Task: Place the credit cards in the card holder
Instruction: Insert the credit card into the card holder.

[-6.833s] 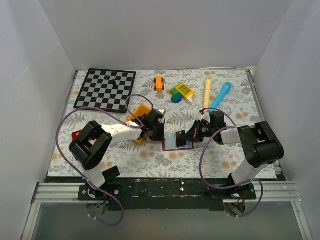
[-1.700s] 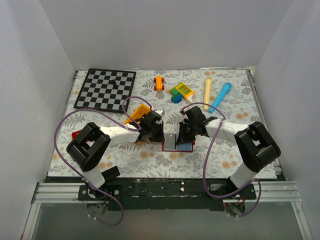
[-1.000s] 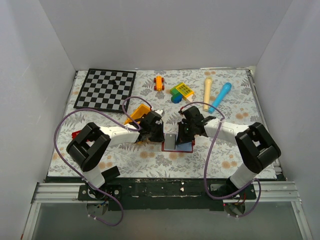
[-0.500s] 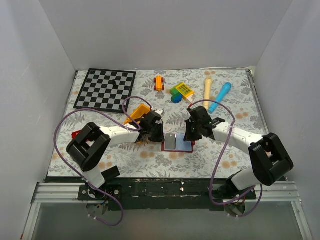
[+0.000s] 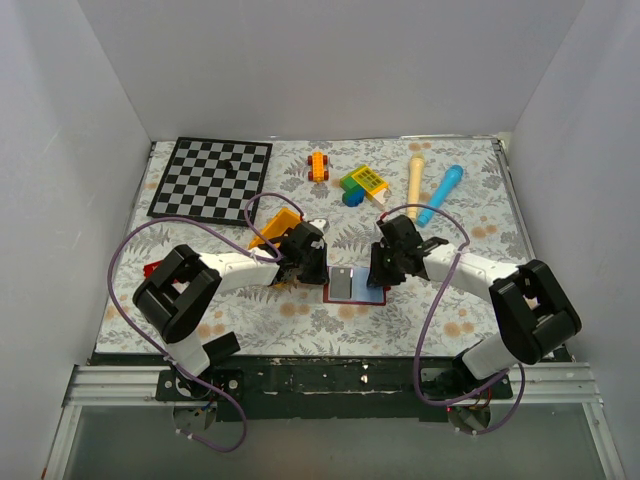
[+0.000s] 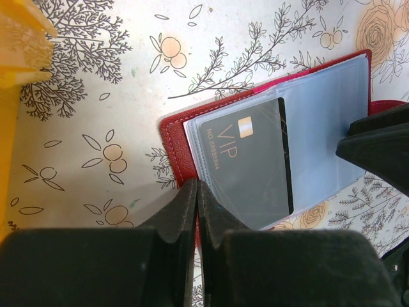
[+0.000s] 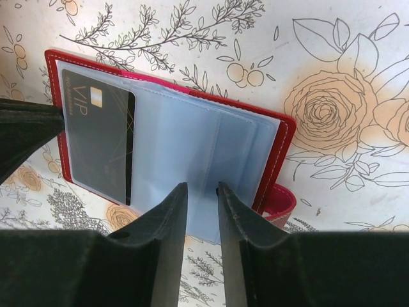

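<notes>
Nearest the table's [image 5: 300,318] near edge, a little right of its middle, the card holder [image 6: 176,137] lay opened flat on the flowered cloth. Its red cover faced down and its pale blue pockets [image 7: 192,141] faced up. One black credit card [image 6: 246,160], marked VIP with a small gold chip, sat inside the clear pocket on the holder's left half, under the plastic. The snap tab [image 7: 276,206] stuck out from the holder's right edge.

The left gripper [image 6: 196,185] came in from the left. Its fingers were pressed together with nothing visible between them, and their tips sat at the holder's red left edge. The right gripper [image 7: 202,188] hung over the right half of the pockets, its fingers a narrow slit apart and pinching nothing that could be seen.

Just behind the left gripper stood a yellow bin [image 5: 278,228]. A small red object [image 5: 152,268] lay near the left edge, beside the left arm.

Farther back, a chessboard [image 5: 212,178] filled the far left corner. Along the far edge to its right lay an orange toy car [image 5: 319,165], a cluster of green, blue and yellow blocks [image 5: 362,184], a cream stick [image 5: 415,185] and, just beside it, a light blue stick [image 5: 441,193].
</notes>
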Controlling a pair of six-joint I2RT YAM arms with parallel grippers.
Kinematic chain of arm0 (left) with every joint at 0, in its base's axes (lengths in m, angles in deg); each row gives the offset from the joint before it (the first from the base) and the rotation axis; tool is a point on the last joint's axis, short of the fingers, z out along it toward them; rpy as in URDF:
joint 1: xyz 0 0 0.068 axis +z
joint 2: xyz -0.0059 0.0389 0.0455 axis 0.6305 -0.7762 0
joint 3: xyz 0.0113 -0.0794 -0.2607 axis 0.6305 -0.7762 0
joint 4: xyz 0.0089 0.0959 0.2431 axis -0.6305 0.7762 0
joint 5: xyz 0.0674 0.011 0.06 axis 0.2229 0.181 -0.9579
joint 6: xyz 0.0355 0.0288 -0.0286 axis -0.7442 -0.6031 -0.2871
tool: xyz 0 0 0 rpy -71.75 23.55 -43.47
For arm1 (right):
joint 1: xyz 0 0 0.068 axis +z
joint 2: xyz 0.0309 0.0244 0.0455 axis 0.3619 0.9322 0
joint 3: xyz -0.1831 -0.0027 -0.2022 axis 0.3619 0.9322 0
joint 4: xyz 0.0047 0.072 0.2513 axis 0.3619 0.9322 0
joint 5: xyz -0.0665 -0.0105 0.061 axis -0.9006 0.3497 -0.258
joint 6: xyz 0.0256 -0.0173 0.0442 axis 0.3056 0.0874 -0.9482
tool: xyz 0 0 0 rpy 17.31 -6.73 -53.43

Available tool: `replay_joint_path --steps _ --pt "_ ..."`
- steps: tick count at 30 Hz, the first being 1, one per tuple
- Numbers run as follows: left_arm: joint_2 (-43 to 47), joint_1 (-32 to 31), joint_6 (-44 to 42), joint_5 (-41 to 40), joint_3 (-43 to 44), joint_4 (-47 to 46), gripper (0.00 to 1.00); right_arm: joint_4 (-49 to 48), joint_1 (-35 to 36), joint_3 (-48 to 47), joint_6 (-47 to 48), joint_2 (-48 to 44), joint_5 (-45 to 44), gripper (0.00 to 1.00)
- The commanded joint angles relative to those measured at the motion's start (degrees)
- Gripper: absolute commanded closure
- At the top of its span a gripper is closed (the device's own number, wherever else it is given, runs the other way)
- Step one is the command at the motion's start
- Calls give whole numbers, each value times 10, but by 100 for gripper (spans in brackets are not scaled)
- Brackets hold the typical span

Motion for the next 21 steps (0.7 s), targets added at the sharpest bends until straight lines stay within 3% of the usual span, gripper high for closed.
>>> replay_joint_path --steps 1,6,21 --pt "-5 -3 -5 3 -10 41 100 -32 -7 14 -11 6 19 64" --pt "-3 -3 -6 3 -13 40 100 -54 -14 25 -23 11 40 60" --pt "-3 -3 -6 1 -15 40 100 -82 -17 27 -37 19 73 62"
